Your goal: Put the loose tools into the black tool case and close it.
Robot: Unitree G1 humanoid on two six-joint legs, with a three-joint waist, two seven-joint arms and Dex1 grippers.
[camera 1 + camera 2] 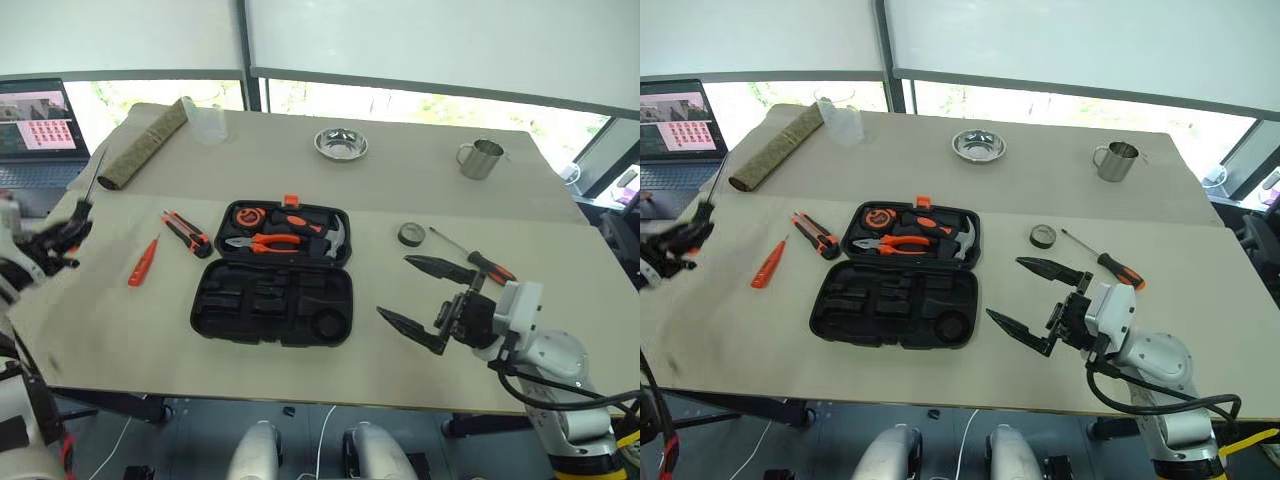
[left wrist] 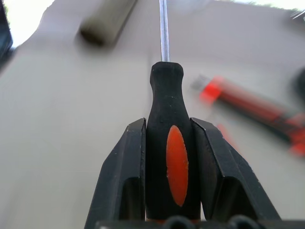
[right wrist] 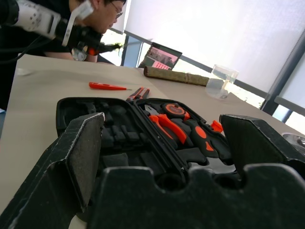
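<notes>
**Left hand lifts a screwdriver; case open and waiting**

While the black tool case [image 1: 272, 300] lies open at the middle of the desk [image 1: 420, 185], the left hand [image 1: 62, 238], well to the left of the case, has its two fingers closed against the handle of a black-and-orange screwdriver [image 2: 167, 143], whose shaft points away past the fingertips. The right hand [image 1: 428, 298], just right of the case, holds nothing; its fingers stand wide apart. The far half of the case carries pliers [image 1: 268, 241] and a hammer [image 1: 330, 236]; the near half shows vacant moulded slots. Left of the case lie the utility knife [image 1: 187, 233] and, further left, the small orange screwdriver [image 1: 143, 261]. Right of the case lie the tape roll [image 1: 411, 234] and a second black-and-orange screwdriver [image 1: 475, 258].

Step in hand, as judged: carrying the first loose tool to the case. The next move calls for bringing the screwdriver over a matching long slot, aligned along it, before release. Four tools and the closing remain.
</notes>
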